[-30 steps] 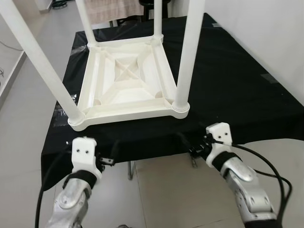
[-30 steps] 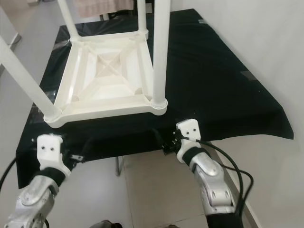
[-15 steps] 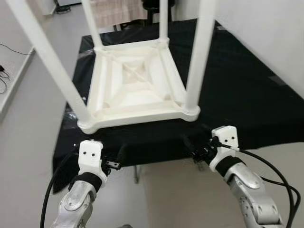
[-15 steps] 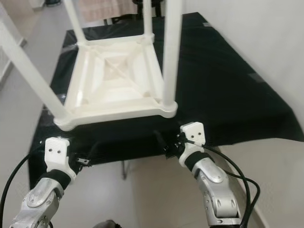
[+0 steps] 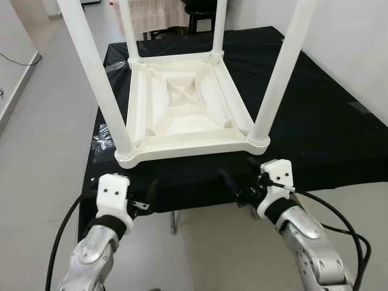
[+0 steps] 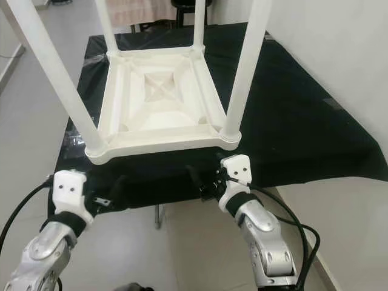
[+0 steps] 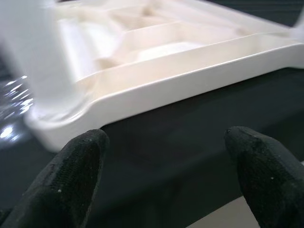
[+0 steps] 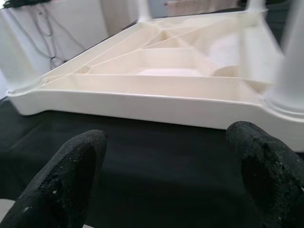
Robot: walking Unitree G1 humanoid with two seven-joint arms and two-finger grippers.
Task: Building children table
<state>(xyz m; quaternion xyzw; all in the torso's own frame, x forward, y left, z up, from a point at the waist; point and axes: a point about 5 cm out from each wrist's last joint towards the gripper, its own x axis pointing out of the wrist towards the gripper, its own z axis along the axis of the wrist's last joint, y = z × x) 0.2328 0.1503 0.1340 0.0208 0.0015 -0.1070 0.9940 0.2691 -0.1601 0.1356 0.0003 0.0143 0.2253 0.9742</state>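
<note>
1. Upside-down white moulded-plastic children's table [image 5: 188, 118] resting top-down on a black cloth-covered work surface [image 5: 315, 127], four round white legs [image 5: 276, 79] pointing up, all seated in their corner sockets.
2. Near edge of the table just back from the cloth's front edge, both arms waiting right in front of it.
3. Left gripper [image 7: 161, 175] spread wide, black padded fingertips [image 7: 76, 161] apart and holding nothing, aimed at the near left corner.
4. Right gripper [image 8: 164, 175] likewise spread and empty, facing the near rim close to the right leg socket.
5. Looks light and stiff: thin ribbed shell, hollow tubes, likely easy to lift but bulky and top-heavy once turned.
6. Smooth glossy plastic, probably slippery against the pads, and apt to slide on the cloth.
7. Best hold, by the look of it: the straight near rim [image 6: 163, 142] beside each corner socket, or low on the legs where they meet the frame.
8. Risky to pull high on a leg; might lever it loose from the socket.
</note>
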